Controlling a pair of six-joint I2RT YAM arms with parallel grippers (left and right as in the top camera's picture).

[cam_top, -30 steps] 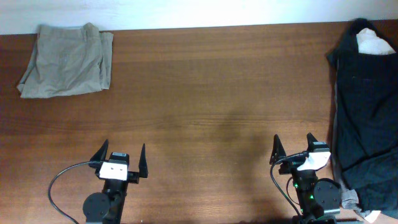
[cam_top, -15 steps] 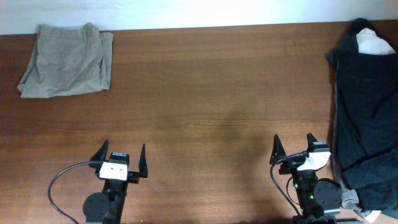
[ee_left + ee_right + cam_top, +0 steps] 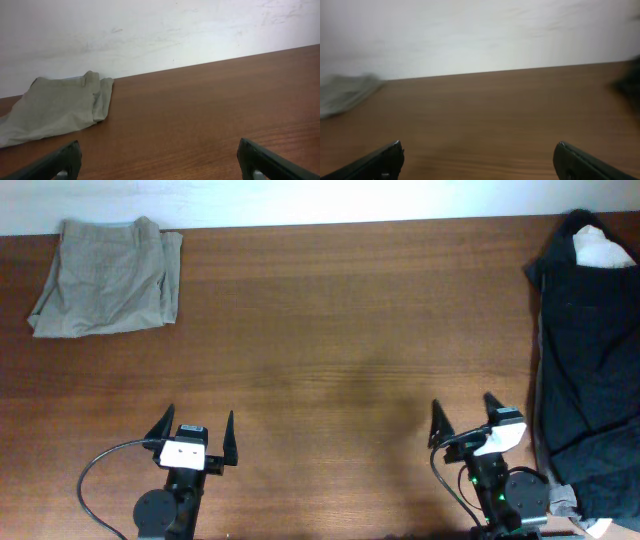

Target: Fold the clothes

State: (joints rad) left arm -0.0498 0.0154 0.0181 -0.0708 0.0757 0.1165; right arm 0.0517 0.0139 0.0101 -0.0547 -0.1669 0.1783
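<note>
Clothes lie in two spots, neither touching my claws. The khaki-beige garment (image 3: 105,277) lies flat at the far left corner of the table (image 3: 330,330), well apart from my left gripper (image 3: 198,427), far beyond it and a bit to its left. My left wrist view shows it the same way, up against the wall (image 3: 160,35), far left. The black garment (image 3: 590,360) is rumpled along the right edge, running from far to near. A white one (image 3: 600,248) sits on its far end and a grey strip (image 3: 540,395) shows down its left side. My right gripper (image 3: 464,410) is near the left side of that black pile, not touching it; the pile's near end reaches down beside my right arm's base. Both grippers sit at the near edge, pointing far, fingers spread wide, nothing held, bare wood between the tips. The right wrist view is blurred: only a pale smear far left and a dark smear at the right edge.
</note>
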